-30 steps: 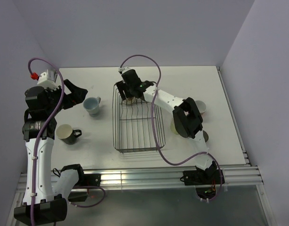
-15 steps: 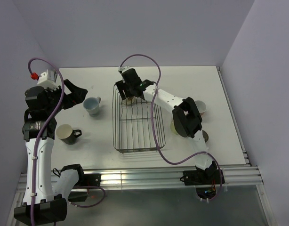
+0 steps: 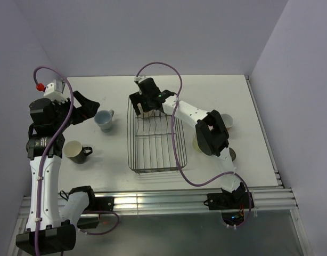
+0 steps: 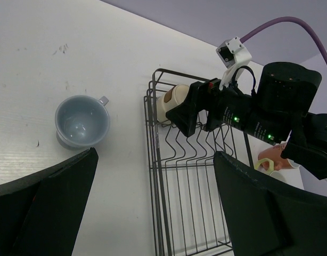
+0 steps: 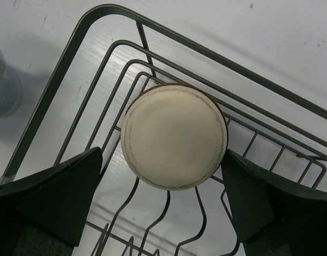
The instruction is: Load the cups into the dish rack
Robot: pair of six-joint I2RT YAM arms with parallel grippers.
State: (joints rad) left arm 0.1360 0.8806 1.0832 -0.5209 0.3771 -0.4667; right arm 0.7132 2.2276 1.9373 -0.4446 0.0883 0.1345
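Tumbler (image 5: 173, 136) sits in dish rack (image 3: 153, 145) under outstretched right arm (image 3: 190, 113), right jaws and left jaws apart.

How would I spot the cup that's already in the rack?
Find the black wire dish rack in the middle of the table. In its far left corner, beneath the right gripper, sits a tan tumbler. It alone is inside the rack, and it has no handle.
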